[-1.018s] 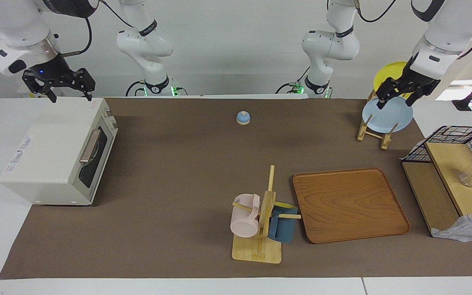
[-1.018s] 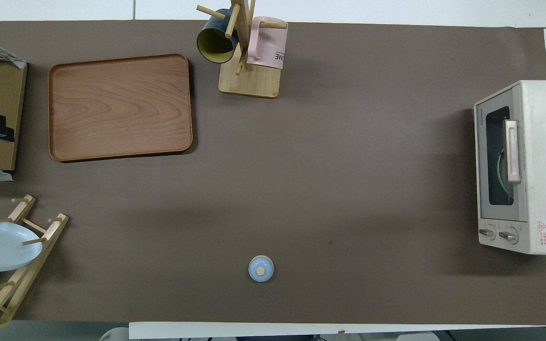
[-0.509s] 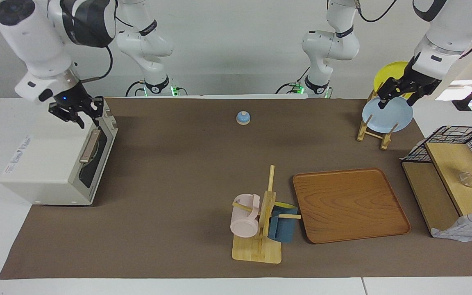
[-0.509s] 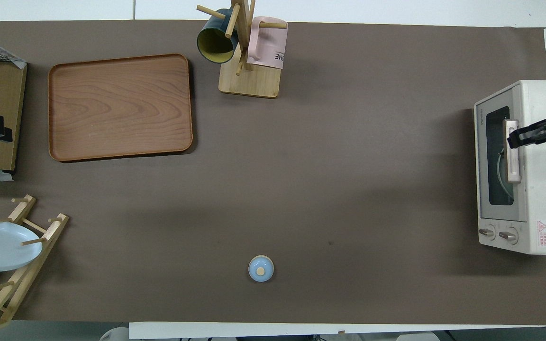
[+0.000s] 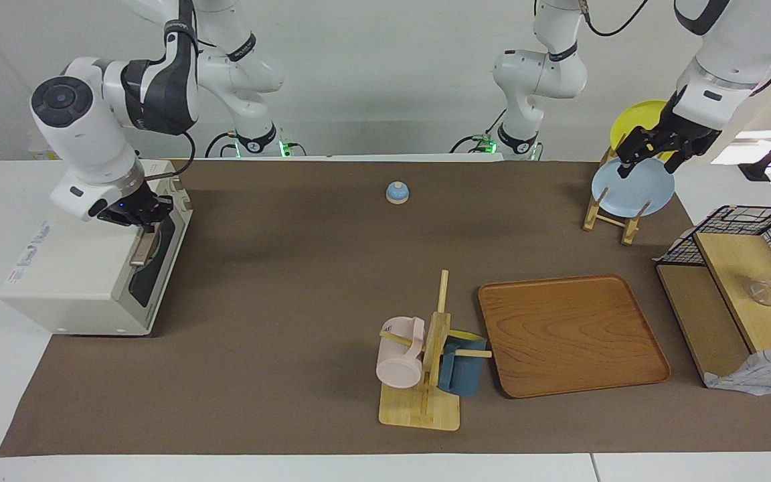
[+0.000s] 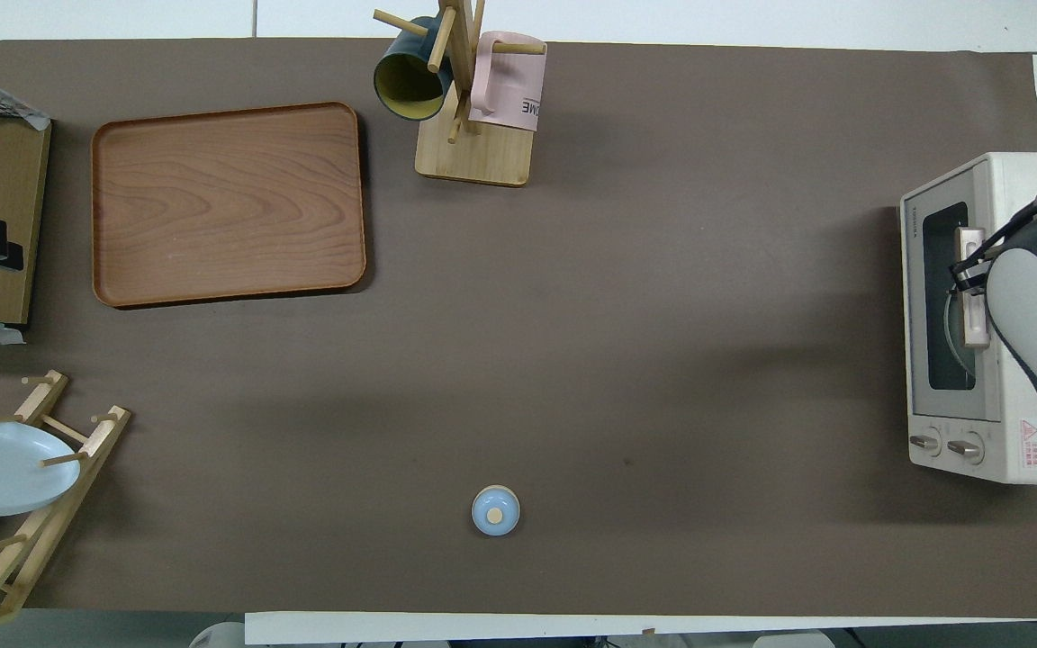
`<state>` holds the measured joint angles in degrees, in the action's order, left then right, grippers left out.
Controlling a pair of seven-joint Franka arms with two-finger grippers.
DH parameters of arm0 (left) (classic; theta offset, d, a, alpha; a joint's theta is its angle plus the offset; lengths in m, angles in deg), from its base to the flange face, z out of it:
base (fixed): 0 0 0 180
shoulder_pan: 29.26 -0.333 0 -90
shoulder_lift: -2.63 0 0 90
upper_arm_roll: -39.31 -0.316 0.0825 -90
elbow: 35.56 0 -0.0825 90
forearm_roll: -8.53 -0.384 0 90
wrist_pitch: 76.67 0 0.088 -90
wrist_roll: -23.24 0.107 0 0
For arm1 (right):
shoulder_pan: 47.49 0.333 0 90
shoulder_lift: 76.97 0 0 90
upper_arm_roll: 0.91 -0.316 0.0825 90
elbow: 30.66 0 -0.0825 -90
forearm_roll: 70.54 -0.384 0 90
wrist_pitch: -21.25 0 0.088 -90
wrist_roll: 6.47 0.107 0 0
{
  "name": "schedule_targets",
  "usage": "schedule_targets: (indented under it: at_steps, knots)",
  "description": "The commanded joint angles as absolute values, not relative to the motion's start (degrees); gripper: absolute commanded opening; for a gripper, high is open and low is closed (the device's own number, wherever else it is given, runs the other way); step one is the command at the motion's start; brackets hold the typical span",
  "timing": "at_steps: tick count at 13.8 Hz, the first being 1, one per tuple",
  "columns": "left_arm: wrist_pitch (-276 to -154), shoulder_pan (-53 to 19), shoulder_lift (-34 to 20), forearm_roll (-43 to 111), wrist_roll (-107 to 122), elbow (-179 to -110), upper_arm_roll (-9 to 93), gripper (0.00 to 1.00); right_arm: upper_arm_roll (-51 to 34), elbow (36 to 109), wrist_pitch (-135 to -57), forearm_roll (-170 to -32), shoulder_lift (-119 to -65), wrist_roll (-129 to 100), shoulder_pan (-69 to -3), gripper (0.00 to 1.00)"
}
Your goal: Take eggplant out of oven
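The oven (image 5: 94,264) stood shut at the worktop's right-arm end; you could not see the eggplant. Your right gripper (image 5: 141,213) sat at the door handle (image 5: 146,239), jaw state indeterminate. A shallow grip risked slipping off. Your left gripper (image 5: 650,152) waited, open, over the plate rack (image 5: 610,214).

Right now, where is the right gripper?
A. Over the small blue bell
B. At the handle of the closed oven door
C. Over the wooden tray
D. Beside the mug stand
B: in the facing view the right gripper is down at the tan handle on the oven, whose door is closed.
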<state>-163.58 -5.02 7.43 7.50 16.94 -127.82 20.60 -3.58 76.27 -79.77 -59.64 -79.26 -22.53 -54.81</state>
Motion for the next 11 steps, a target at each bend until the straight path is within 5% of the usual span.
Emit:
schedule_targets:
  at_steps: [1,11]
  knots:
    - [-162.54,-5.53,8.08,6.77,17.36,-127.85,20.94,1.0,-4.08,80.87,-83.51,-58.67,-78.11,-22.21,-55.05,0.0]
    - [-162.45,-5.53,8.08,6.68,17.35,-127.85,20.94,1.0,-4.34,82.81,-97.12,-59.82,-88.99,-11.4,-47.67,0.0]
